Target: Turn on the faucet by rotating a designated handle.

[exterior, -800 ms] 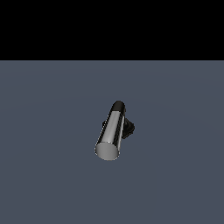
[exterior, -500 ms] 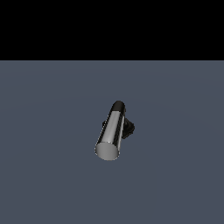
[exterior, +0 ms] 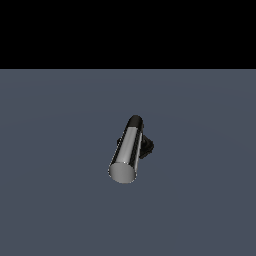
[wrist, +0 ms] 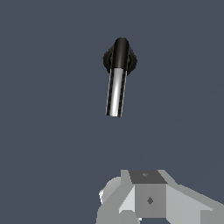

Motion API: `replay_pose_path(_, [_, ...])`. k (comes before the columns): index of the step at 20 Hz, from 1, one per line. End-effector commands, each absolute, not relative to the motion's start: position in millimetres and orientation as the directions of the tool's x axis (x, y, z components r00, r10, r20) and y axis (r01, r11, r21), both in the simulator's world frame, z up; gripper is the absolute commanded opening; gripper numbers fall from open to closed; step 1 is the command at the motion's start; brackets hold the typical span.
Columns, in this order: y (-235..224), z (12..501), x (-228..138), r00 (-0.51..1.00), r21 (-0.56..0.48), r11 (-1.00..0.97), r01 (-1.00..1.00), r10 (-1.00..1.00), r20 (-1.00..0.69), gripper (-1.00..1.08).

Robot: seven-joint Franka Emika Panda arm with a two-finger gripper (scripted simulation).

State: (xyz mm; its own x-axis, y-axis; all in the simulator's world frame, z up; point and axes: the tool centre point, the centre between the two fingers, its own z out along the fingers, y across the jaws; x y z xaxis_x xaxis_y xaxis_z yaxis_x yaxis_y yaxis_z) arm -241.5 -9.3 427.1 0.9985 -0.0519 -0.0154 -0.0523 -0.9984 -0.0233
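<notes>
The faucet's black base [exterior: 147,147] sits on the grey floor near the middle of the exterior view. The chrome handle [exterior: 127,149] sticks out from it, its flat grey end face toward the camera and its black elbow end at the far side. In the wrist view the handle [wrist: 116,92] points toward my gripper from the black base [wrist: 106,61]. My white gripper [wrist: 147,176] shows only in the wrist view. Its fingers look pressed together and empty. It hangs well short of the handle's free end, touching nothing. The exterior view does not show it.
A plain grey floor [exterior: 55,200] surrounds the faucet on all sides. A black background fills the upper part of the exterior view.
</notes>
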Motion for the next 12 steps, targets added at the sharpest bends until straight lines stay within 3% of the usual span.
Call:
replay_pose_path(1, [-5,410,-240,0.998,-0.022,-0.998,-0.054,-0.054,-0.015,-1.00])
replay_pose_path(12, [15,319,-230,0.998,-0.015,-0.998,-0.062,-0.062,-0.010,-1.00])
